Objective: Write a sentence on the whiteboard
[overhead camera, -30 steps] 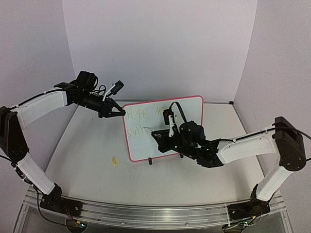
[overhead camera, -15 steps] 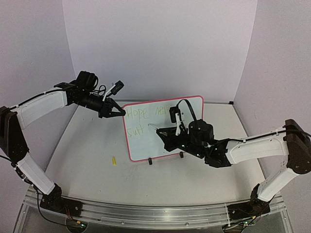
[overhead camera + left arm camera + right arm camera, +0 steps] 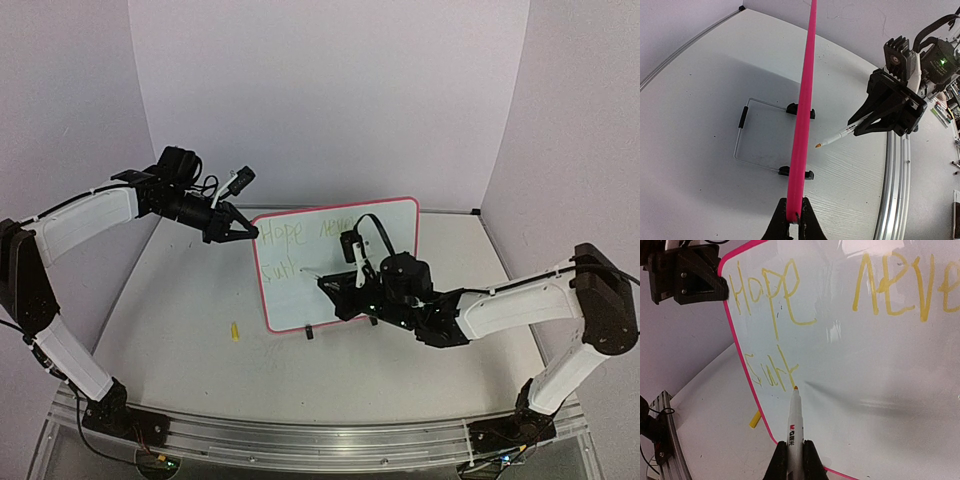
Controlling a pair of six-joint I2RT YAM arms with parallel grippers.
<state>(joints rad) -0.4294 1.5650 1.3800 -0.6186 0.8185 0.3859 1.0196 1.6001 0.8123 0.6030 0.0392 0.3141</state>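
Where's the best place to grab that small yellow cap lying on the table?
Pinch the small yellow cap across its narrow middle, coming straight down from above: it lies flat on the white table, apart from the pink-framed whiteboard.

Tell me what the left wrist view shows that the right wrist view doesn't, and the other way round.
Only the left wrist view shows the wire stand and black clip feet under the whiteboard, which it sees edge-on. Only the right wrist view shows the sentence, "Hope neve" above a line starting "Sur", and a yellow cap on the table. Both show the whiteboard's pink frame, the left gripper shut on it, and the right gripper holding the marker.
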